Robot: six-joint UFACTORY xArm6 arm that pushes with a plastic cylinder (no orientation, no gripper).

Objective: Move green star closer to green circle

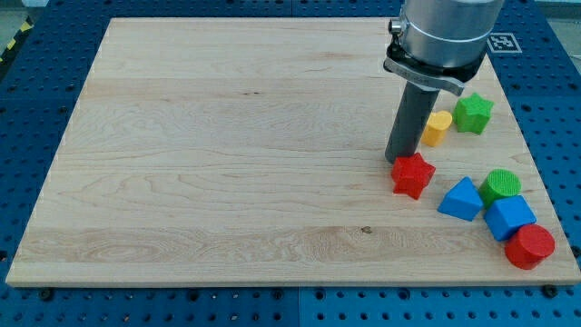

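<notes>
The green star (473,113) lies near the board's right edge, in the upper right part of the view. The green circle (501,184) lies below it, well apart, wedged between a blue triangle (461,199) and a blue cube (508,217). My tip (396,161) rests on the board to the left of both green blocks, just at the upper left of a red star (413,174). A yellow block (438,127) lies between my rod and the green star.
A red cylinder (529,246) sits at the lower right, touching the blue cube. The wooden board (227,154) ends close to the right of the blocks, with blue perforated table beyond.
</notes>
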